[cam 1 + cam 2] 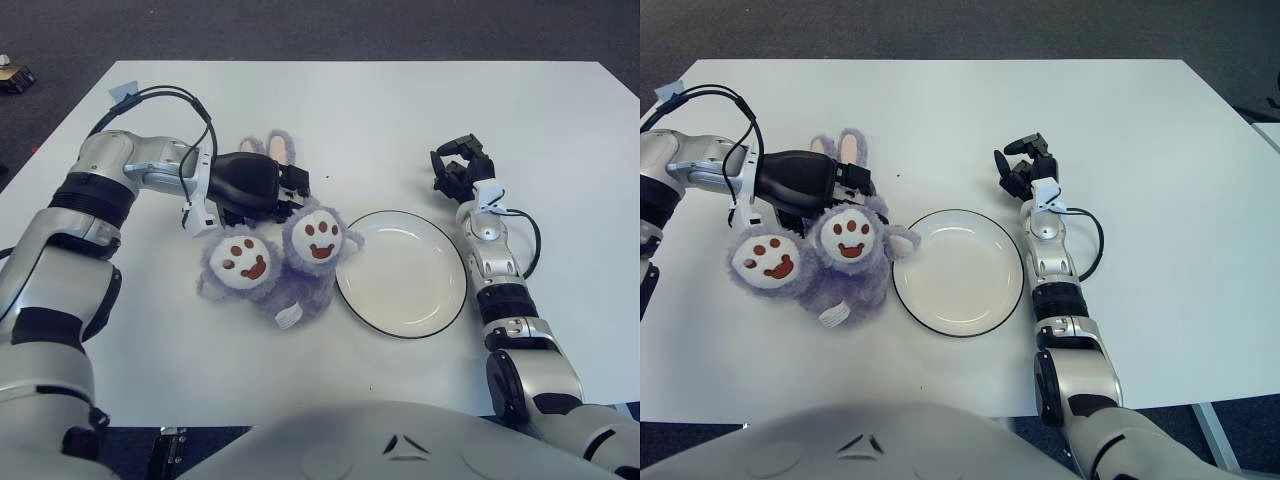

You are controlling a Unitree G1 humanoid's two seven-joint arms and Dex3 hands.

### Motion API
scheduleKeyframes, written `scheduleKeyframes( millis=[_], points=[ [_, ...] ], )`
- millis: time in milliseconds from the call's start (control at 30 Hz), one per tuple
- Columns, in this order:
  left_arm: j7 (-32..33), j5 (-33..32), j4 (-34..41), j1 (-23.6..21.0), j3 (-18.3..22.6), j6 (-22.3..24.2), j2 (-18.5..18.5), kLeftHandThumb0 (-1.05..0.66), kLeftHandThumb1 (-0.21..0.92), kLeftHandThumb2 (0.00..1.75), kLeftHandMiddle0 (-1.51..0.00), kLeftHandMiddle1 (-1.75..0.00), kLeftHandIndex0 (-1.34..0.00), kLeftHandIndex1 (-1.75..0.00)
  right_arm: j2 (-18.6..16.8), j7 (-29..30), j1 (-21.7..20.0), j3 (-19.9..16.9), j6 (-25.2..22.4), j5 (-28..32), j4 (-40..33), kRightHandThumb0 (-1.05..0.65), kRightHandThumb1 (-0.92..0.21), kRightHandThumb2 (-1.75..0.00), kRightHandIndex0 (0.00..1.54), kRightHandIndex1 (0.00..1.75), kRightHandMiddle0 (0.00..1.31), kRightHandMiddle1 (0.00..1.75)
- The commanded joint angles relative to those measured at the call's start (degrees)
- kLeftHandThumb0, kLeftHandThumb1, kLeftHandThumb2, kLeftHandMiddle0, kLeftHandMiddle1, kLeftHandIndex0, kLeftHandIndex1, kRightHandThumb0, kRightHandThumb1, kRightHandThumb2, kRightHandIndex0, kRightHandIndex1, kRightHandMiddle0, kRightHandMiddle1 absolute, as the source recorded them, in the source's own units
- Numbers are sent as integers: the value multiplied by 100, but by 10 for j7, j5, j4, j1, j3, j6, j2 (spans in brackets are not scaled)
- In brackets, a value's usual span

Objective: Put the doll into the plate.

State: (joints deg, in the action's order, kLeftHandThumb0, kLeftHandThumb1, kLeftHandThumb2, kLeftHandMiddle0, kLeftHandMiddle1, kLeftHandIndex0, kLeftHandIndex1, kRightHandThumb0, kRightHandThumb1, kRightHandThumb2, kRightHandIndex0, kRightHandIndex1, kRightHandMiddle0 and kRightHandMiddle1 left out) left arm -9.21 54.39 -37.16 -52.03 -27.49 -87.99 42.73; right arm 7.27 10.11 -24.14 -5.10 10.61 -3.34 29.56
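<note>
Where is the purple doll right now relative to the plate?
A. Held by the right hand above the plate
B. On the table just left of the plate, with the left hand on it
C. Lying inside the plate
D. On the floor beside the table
B. The doll sits on the table beside the left rim of the plate, which holds nothing, with the left hand on its body, not yet closed; the right hand shows beyond the plate's right side.

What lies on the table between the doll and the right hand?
The plate, with nothing in it, lies between them. The doll, with the still open left hand on it, touches its left rim; the right hand shows beyond its far right edge. Both views show it.
</note>
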Motion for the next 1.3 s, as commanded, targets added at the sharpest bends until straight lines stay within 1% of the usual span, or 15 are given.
scheduleKeyframes(
  millis=[0,67,100,167,200,267,367,467,567,633,700,733,800,1000,1267],
  points=[
    [-4,31,0,12,-13,-4,2,16,92,17,-44,-133,-68,-9,1,-2,23,-4,-34,0,23,-37,-84,-51,82,173,38,161],
    [3,33,-5,11,-13,-5,0,27,92,20,-48,-138,-71,-12,1,-2,22,-4,-35,0,24,-37,-84,-51,82,174,38,161],
    [9,32,-11,10,-13,-6,-3,29,92,21,-49,-139,-71,-13,1,-2,22,-4,-35,0,24,-37,-84,-51,82,174,38,161],
    [17,33,-19,9,-13,-8,-6,32,92,21,-51,-139,-65,-30,1,-2,22,-5,-36,0,24,-37,-84,-51,82,174,37,162],
    [20,34,-21,8,-13,-8,-6,33,92,21,-51,-139,-60,-43,1,-2,22,-5,-36,0,24,-37,-84,-51,82,174,37,162],
    [40,52,-30,7,-14,-3,-8,34,92,21,-52,-140,-54,-57,1,-1,22,-5,-36,0,24,-37,-84,-51,82,174,37,162],
    [99,100,-52,0,-20,19,-13,11,92,18,-55,-142,-55,-93,1,-1,21,-6,-37,0,24,-37,-84,-52,82,174,37,162],
    [150,136,-54,-7,-32,33,-11,3,92,17,-57,-142,-56,-105,1,-1,21,-6,-38,1,24,-37,-84,-52,82,174,37,162],
    [199,160,-55,-13,-45,49,-9,1,91,16,-58,-142,-57,-109,1,-2,22,-7,-37,1,26,-37,-84,-52,82,174,37,162],
    [223,158,-70,-18,-48,59,-9,0,86,26,-59,-142,-57,-112,1,-3,21,-7,-37,2,26,-37,-84,-52,82,175,37,162],
    [217,132,-107,-28,-50,58,-13,0,81,35,-60,-143,-56,-114,1,-3,21,-8,-38,2,26,-37,-84,-52,82,175,37,162],
    [217,125,-118,-31,-52,57,-14,0,75,45,-60,-145,-56,-117,1,-3,21,-8,-38,2,26,-37,-84,-52,82,175,37,162],
    [221,122,-125,-35,-59,57,-14,0,69,56,-60,-147,-55,-121,1,-3,21,-8,-38,2,27,-37,-84,-52,82,175,37,162],
    [162,54,-201,-74,-64,54,-9,-1,63,67,-59,-150,-56,-124,1,-3,20,-9,-38,1,29,-37,-84,-52,82,175,37,162],
    [71,-22,-265,-88,-64,82,-18,-1,56,78,-61,-151,-58,-127,3,-5,17,-11,-38,2,34,-37,-84,-53,82,175,37,163]
  ],
)
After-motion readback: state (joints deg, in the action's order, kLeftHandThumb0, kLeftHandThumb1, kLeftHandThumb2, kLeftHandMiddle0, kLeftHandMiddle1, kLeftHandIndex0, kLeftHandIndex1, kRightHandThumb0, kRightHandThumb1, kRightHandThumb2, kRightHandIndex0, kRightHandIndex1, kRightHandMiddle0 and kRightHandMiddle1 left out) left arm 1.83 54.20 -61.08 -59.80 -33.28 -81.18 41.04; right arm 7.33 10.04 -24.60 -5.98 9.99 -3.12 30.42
